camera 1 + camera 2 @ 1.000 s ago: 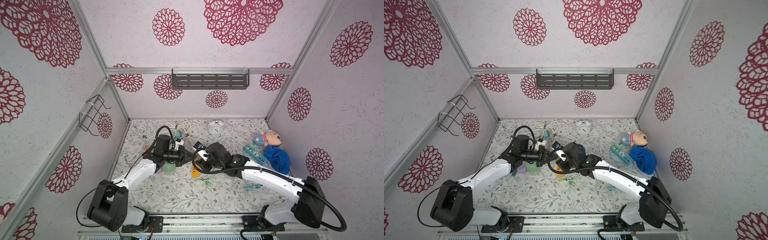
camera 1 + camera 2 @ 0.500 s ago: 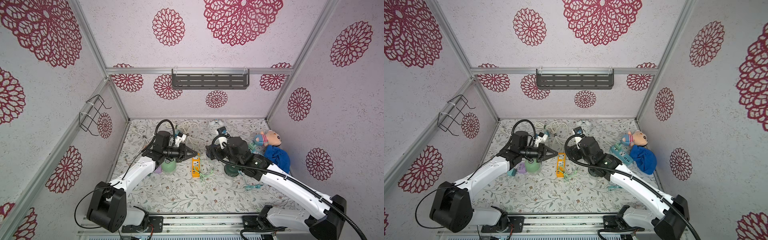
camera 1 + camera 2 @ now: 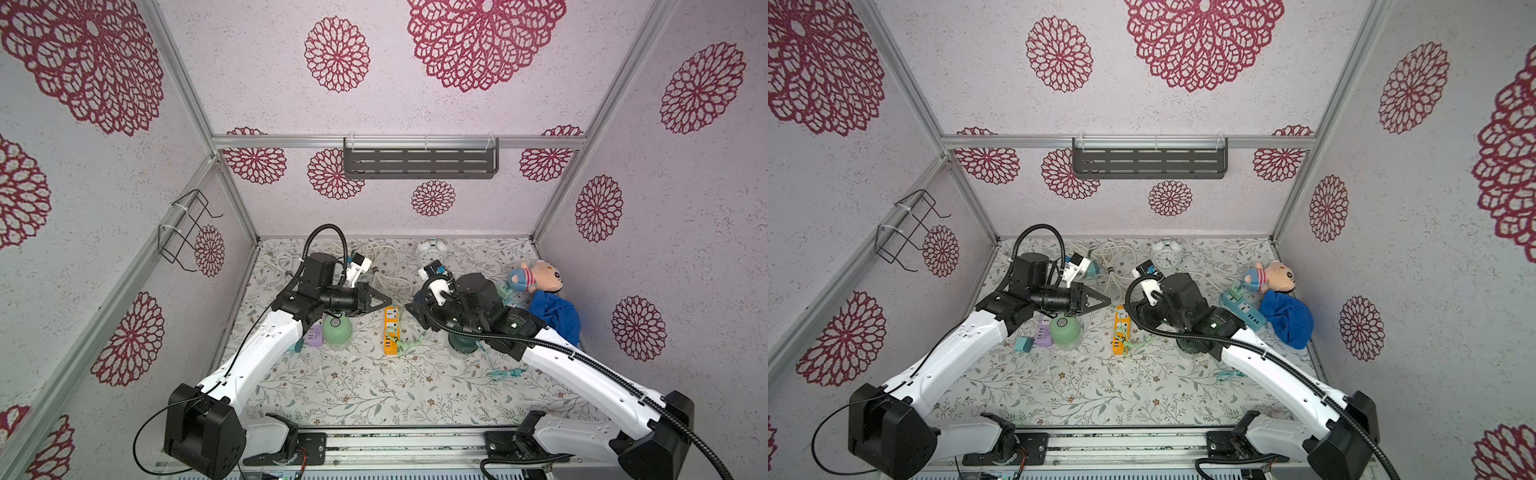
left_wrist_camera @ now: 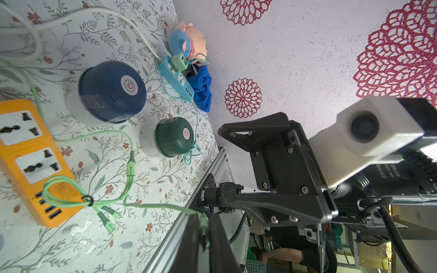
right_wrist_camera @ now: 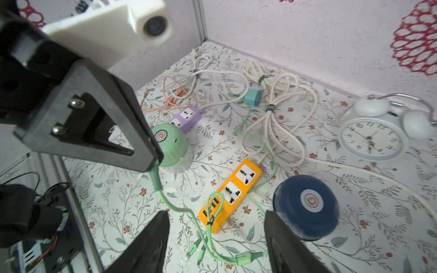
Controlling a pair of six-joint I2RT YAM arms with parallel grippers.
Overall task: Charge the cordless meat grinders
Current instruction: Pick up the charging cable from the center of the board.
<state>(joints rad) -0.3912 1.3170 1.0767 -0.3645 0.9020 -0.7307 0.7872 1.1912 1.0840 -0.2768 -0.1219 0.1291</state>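
My left gripper (image 4: 204,223) is clamped on one end of the green cable (image 5: 175,208), high up and to the right of the mint green grinder (image 5: 171,147) at left. My right gripper (image 5: 215,219) is empty with its jaws apart, over the orange power strip (image 5: 236,189) and beside the navy grinder (image 5: 307,208). The dark green grinder (image 4: 173,137) sits near right. Step, I judge: handing the cable over to my right gripper. Next: close the right gripper on the cable, then open the left.
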